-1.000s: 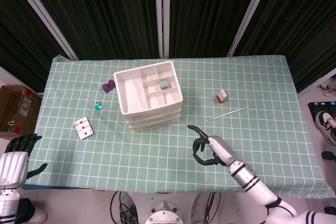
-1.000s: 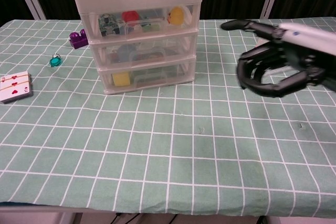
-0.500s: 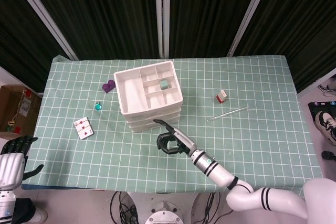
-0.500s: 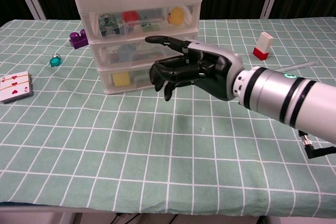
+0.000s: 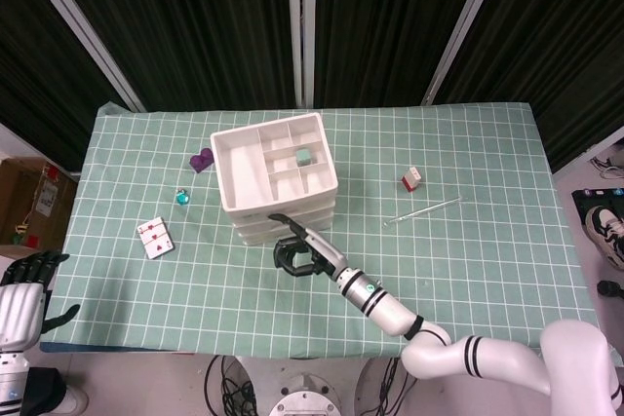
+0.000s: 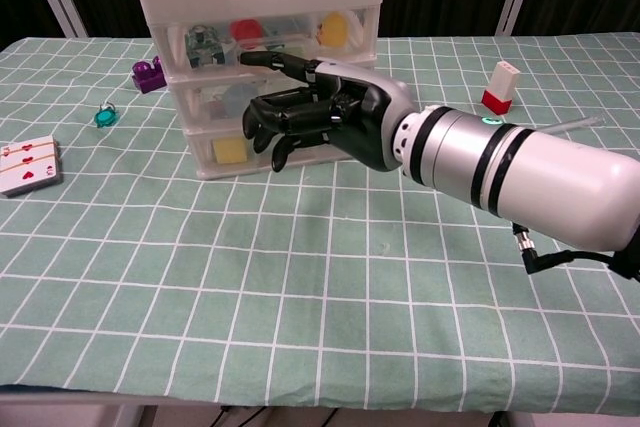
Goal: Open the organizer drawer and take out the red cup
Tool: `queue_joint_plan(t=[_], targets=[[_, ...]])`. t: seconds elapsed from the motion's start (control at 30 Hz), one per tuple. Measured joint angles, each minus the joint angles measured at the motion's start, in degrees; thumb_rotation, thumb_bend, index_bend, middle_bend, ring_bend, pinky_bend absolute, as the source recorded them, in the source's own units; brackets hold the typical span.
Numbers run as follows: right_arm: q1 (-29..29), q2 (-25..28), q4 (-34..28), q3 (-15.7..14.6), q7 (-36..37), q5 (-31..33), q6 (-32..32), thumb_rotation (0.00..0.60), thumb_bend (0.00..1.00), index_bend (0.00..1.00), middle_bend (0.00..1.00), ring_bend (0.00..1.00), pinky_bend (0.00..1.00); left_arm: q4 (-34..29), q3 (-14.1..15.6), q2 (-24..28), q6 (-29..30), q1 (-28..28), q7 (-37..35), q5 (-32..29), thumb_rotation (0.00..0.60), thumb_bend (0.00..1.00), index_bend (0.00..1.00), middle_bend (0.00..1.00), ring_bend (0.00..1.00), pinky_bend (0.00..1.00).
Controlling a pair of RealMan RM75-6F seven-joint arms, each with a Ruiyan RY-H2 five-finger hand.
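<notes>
Right hand [image 5: 300,255] is hovering at the front of the white organizer [image 5: 276,174] in the head view, sitting at about 6 o'clock from it, fingers curled loosely apart and holding nothing. Whether it is touching the drawer fronts is not showing from above. Left hand [image 5: 26,284] is waiting off the table's 8 o'clock corner, fingers spread and carrying nothing. On the green checked cloth [image 5: 487,241], a purple block [image 5: 202,159] is lying at 9 o'clock of the organizer, a teal bead [image 5: 181,197] and playing cards [image 5: 156,238] at about 8 o'clock, and a small red and white box [image 5: 411,178] with a thin stick [image 5: 423,210] out at 3 o'clock. A teal block [image 5: 305,156] is sitting in a top tray compartment.

Moving to the chest view, the right hand [image 6: 315,112] is reaching in from 3 o'clock, its index finger stretched toward the top drawer [image 6: 265,39] and the other fingers [image 6: 268,122] hanging curled in front of the middle drawer; contact is hard to judge. All 3 drawers are looking closed. The red cup [image 6: 246,30] is sitting inside that top drawer, near the middle, with a yellow item [image 6: 333,30] at its 3 o'clock. The left hand is not appearing in this view.
</notes>
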Motion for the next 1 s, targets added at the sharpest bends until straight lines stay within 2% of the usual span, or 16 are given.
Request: queue_joint_plan(t=[0.1, 0.27, 0.33, 0.8, 0.87, 1.0], targets=[[0.6, -0.4, 0.8, 0.3, -0.2, 0.6, -0.3, 0.600, 0.49, 0.09, 0.55, 0.53, 0.58, 0.0, 0.0, 0.0, -0.1, 0.0, 0.0, -0.1, 0.600, 0.04, 0.24, 0.19, 0.17, 0.19], [1.3, -1.3, 2.0, 0.8, -0.5, 1.7, -0.8, 0.600, 0.53, 0.23, 0.55, 0.53, 0.58, 0.0, 0.1, 0.1, -0.2, 0.1, 0.0, -0.2, 0.600, 0.04, 0.24, 0.19, 0.17, 0.19], [1.3, -1.4, 2.1, 0.7, -0.6, 1.8, -0.7, 0.600, 0.53, 0.25, 0.55, 0.53, 0.58, 0.0, 0.1, 0.0, -0.2, 0.2, 0.0, -0.3, 0.600, 0.04, 0.24, 0.19, 0.17, 0.19], [-1.3, -0.2, -1.2, -3.3, -0.4, -1.5, 3.0, 0.600, 0.53, 0.25, 0.55, 0.53, 0.58, 1.1, 0.3, -0.8, -0.5, 0.4, -1.0, -0.6, 0.600, 0.04, 0.24, 0.19, 0.17, 0.19], [-1.8, 0.1, -1.8, -4.1, -0.5, -2.0, 3.7, 0.600, 0.53, 0.24, 0.55, 0.53, 0.58, 1.3, 0.3, -0.9, -0.6, 0.4, -1.1, -0.6, 0.600, 0.04, 0.24, 0.19, 0.17, 0.19], [-2.2, 1.1, -2.5, -5.7, -2.0, -3.3, 4.1, 0.600, 0.52, 0.04, 0.52, 0.52, 0.58, 1.7, 0.3, -1.0, -0.7, 0.4, -1.4, -0.6, 0.600, 0.04, 0.24, 0.19, 0.17, 0.19]])
